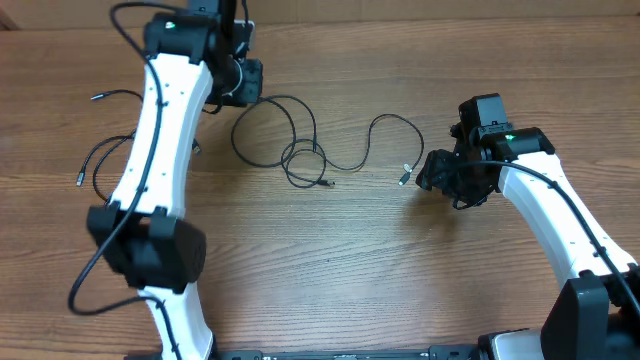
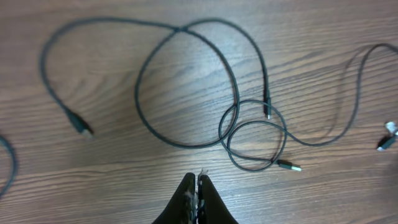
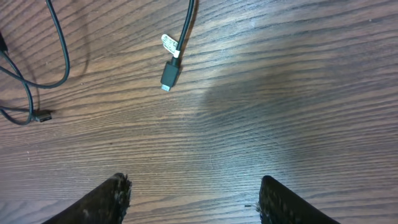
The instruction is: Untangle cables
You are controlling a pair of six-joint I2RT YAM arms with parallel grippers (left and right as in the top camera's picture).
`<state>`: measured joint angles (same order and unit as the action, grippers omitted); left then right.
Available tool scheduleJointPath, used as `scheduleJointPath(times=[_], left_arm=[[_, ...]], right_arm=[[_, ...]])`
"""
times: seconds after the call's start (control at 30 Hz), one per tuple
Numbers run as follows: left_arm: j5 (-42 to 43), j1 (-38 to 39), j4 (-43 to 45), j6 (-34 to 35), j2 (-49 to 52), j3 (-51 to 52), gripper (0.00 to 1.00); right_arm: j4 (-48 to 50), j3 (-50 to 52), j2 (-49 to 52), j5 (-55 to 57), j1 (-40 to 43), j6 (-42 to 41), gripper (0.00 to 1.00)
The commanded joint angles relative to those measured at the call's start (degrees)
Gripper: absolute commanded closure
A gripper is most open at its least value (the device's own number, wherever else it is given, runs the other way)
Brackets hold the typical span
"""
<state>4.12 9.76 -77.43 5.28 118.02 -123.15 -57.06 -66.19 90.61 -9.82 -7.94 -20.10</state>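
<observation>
While looped cables (image 2: 238,99) lie on wood table (image 1: 330,270), left tool (image 2: 198,180) closed empty, right tool (image 3: 189,186) spread apart, empty

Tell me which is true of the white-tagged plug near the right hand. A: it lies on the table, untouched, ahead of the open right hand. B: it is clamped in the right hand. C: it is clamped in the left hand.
A: the tagged plug lies flat on the table beyond the right hand, whose fingers stand apart, empty.
</observation>
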Motion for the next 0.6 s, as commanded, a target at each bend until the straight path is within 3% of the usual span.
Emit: scheduleJointPath(times=[0.0, 0.13, 0.2, 0.23, 0.33, 0.37, 0.4, 0.57], left_arm=[[2.01, 0.11, -0.11, 1.95, 3.65, -0.70, 0.86], [1.95, -0.11, -0.31, 8.96, 6.43, -0.70, 0.66], [1.99, -0.15, 0.07, 10.91, 7.15, -0.70, 0.45], [1.92, -0.15, 0.37, 11.06, 7.54, -0.70, 0.40], [1.90, -0.15, 1.05, 11.04, 7.93, -0.70, 0.41], [1.66, -0.24, 0.96, 11.02, 7.98, -0.70, 0.51], [1.68, -0.42, 0.92, 11.04, 7.98, -0.70, 0.53], [1.68, -1.90, 1.07, 12.41, 7.98, -0.70, 0.53]], right_arm=[[0.09, -0.02, -0.04, 0.76, 0.09, 0.02, 0.35], [0.09, -0.02, -0.04, 0.76, 0.09, 0.02, 0.35], [0.09, -0.02, -0.04, 0.76, 0.09, 0.02, 0.35], [0.09, -0.02, -0.02, 0.76, 0.09, 0.00, 0.35], [0.09, -0.02, -0.04, 0.76, 0.09, 0.02, 0.35], [0.11, -0.02, -0.04, 0.76, 0.09, 0.02, 0.35], [0.09, -0.02, -0.02, 0.76, 0.09, 0.02, 0.35], [0.04, -0.02, -0.04, 0.76, 0.09, 0.22, 0.35]])
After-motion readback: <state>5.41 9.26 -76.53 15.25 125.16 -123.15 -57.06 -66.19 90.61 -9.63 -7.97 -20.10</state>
